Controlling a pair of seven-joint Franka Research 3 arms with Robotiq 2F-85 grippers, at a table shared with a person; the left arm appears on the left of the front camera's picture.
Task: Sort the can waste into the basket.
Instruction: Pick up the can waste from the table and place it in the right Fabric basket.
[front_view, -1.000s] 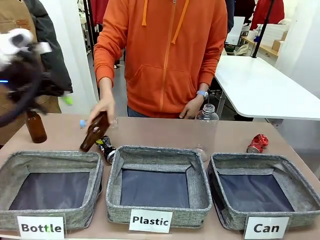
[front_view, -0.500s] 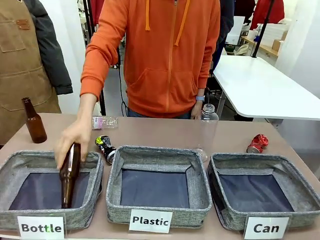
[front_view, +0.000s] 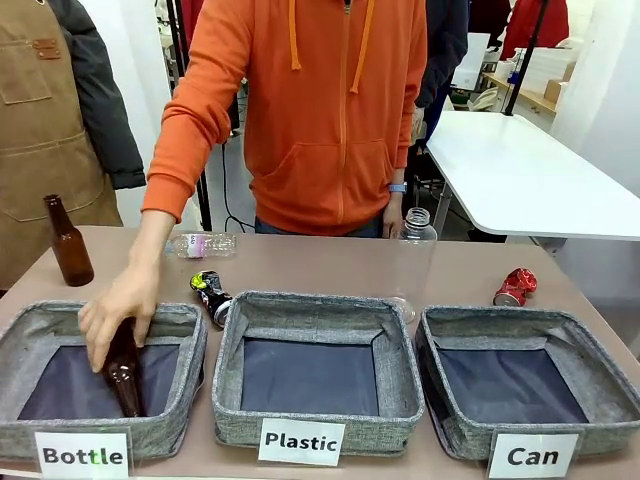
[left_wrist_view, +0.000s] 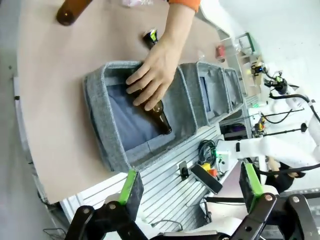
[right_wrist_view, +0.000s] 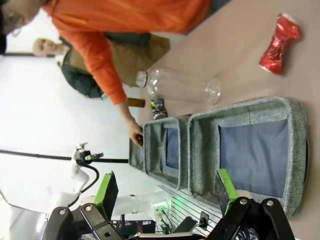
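Basically no can is sorted yet: the Can basket (front_view: 500, 325) at the right end of the table (front_view: 330, 262) sits empty, so the can part of the task looks unstarted. Left gripper (left_wrist_view: 190, 182) and right gripper (right_wrist_view: 165, 185) hang high, jaws spread wide, nothing between them. Person's hand (front_view: 118, 312) is wrapped round a brown glass bottle (front_view: 124, 375) inside the Bottle basket (front_view: 40, 315). Red crushed can (front_view: 515, 287) lies on its side just beyond the Can basket's far wall, long axis slanting near-left to far-right. Black can (front_view: 211, 296) lies at the far left corner of the Plastic basket (front_view: 310, 303), axis far-left to near-right, yellow-green end away from the robot. Next, probably: right arm drops onto the red one, jaws across its pinched waist, short carry into the basket.
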